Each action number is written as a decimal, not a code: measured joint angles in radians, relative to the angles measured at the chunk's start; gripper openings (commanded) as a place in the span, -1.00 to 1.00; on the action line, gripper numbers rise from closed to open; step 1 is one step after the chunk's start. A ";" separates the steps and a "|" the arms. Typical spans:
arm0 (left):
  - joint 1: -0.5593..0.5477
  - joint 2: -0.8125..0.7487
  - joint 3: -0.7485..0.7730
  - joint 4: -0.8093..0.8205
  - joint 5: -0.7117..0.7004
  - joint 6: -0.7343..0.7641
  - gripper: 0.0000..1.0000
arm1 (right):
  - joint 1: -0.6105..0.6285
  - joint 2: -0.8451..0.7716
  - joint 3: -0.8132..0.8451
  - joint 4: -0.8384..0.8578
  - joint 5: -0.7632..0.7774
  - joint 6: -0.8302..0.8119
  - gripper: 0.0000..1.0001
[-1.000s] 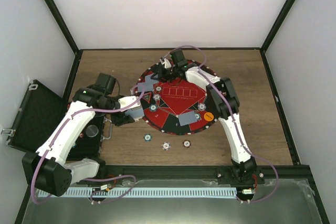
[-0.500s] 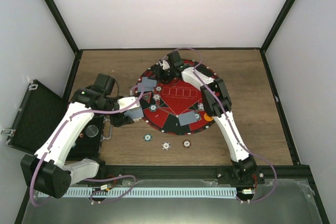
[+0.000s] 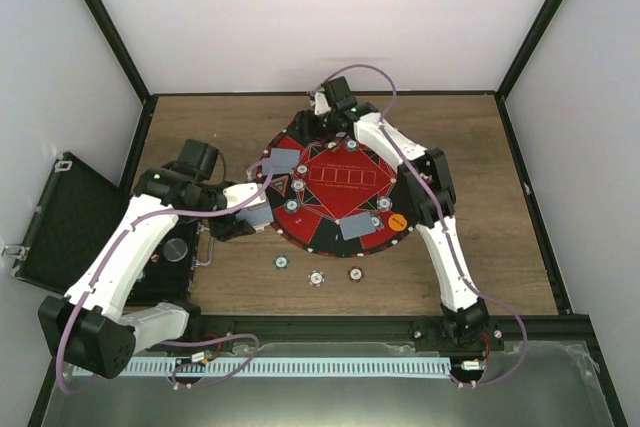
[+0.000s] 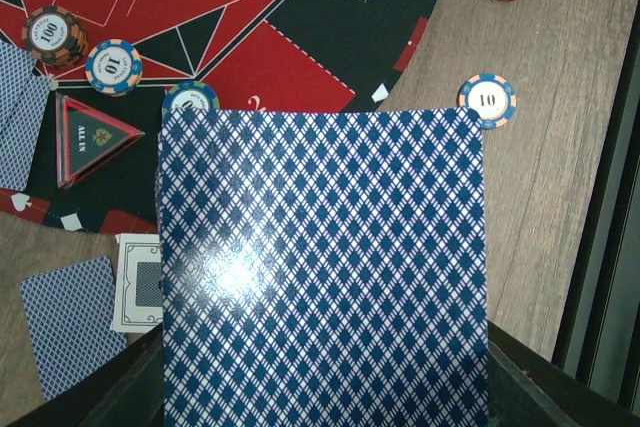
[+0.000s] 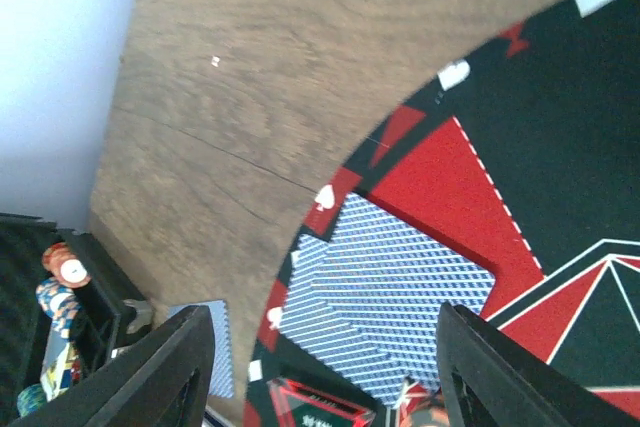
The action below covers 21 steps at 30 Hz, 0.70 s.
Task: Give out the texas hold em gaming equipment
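Observation:
My left gripper (image 3: 240,219) hovers over the left rim of the round red and black poker mat (image 3: 340,209), shut on a deck of blue-backed playing cards (image 4: 322,267) that hides most of its fingers. At the mat's far left edge my right gripper (image 5: 325,325) stands open and holds nothing. Under it, two overlapping cards (image 5: 395,292) lie face down on the mat. Another card pair (image 3: 355,227) lies at the mat's near edge. Several poker chips (image 4: 113,65) sit on the mat. Three chips (image 3: 316,278) lie on the wood in front of it. An orange disc (image 3: 397,219) rests at the mat's near right.
An open black case (image 3: 60,217) lies at the left, with chips (image 5: 60,292) racked inside. A red triangular ALL IN marker (image 4: 95,137) sits on the mat. One loose card (image 4: 68,322) and a white-bordered card (image 4: 140,282) lie on the wood by the mat's left rim.
The right gripper has opened and drawn back toward the far edge of the mat, leaving the cards lying there. The left arm and its deck have stayed put.

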 measured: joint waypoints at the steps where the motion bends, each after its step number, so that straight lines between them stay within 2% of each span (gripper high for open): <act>1: 0.000 0.000 0.000 0.000 0.000 0.000 -0.92 | 0.000 -0.022 -0.004 -0.003 0.007 -0.004 0.28; 4: 0.000 0.000 0.000 0.000 0.000 -0.002 -0.92 | 0.000 -0.117 -0.076 0.007 0.016 -0.009 0.37; 12: 0.000 0.000 0.000 0.005 0.003 -0.003 -0.92 | 0.012 -0.521 -0.611 0.183 -0.073 0.055 0.66; 16: 0.000 0.004 0.000 0.008 0.005 -0.003 -0.92 | 0.054 -0.660 -0.808 0.282 -0.143 0.106 0.70; 21: 0.000 0.007 0.000 0.015 0.010 -0.004 -0.92 | 0.150 -0.748 -0.943 0.410 -0.229 0.180 0.69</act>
